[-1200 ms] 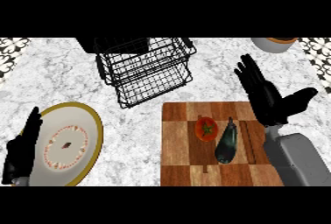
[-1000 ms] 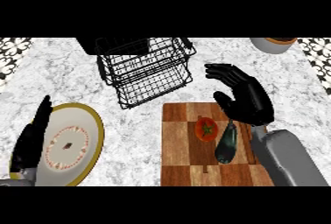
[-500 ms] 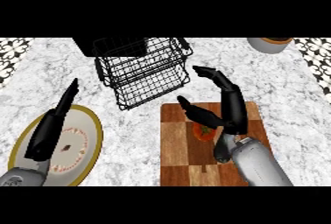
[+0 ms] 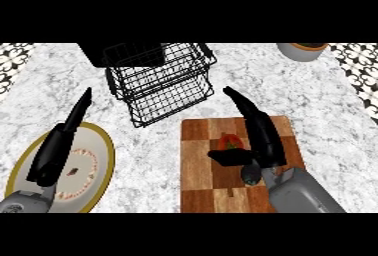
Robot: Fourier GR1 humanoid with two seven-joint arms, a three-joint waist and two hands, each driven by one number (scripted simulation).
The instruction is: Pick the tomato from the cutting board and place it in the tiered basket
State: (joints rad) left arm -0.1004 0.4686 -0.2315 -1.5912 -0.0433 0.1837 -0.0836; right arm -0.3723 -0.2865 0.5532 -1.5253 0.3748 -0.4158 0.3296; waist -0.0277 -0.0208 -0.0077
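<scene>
Right robot hand (image 4: 263, 137): it hangs over the cutting board, fingers straight and pointing up and to the left, thumb stuck out to the left. It is open and has hold of nothing.
Tomato (image 4: 230, 141): red, it lies on the cutting board, just left of the right robot hand's fingers and just above its thumb. Whether the thumb touches it cannot be told.
Cutting board (image 4: 199, 165): wooden, in light and dark blocks, it lies flat on the counter (image 4: 148, 150) at the lower right.
Tiered basket (image 4: 159, 80): black wire, it stands on the counter up and to the left of the cutting board, its lower corner near the board's upper left corner.
Dark vegetable (image 4: 252, 176): it lies on the cutting board below the tomato, largely hidden by the right hand.
Left robot hand (image 4: 55, 152): it is over the plate, fingers straight and pointing up and to the right, open and holding nothing.
Plate (image 4: 92, 145): round with a yellow rim, it sits at the lower left of the counter, well apart from the cutting board.
Grey pot (image 4: 301, 51): it stands at the counter's far right edge, partly cut off.
</scene>
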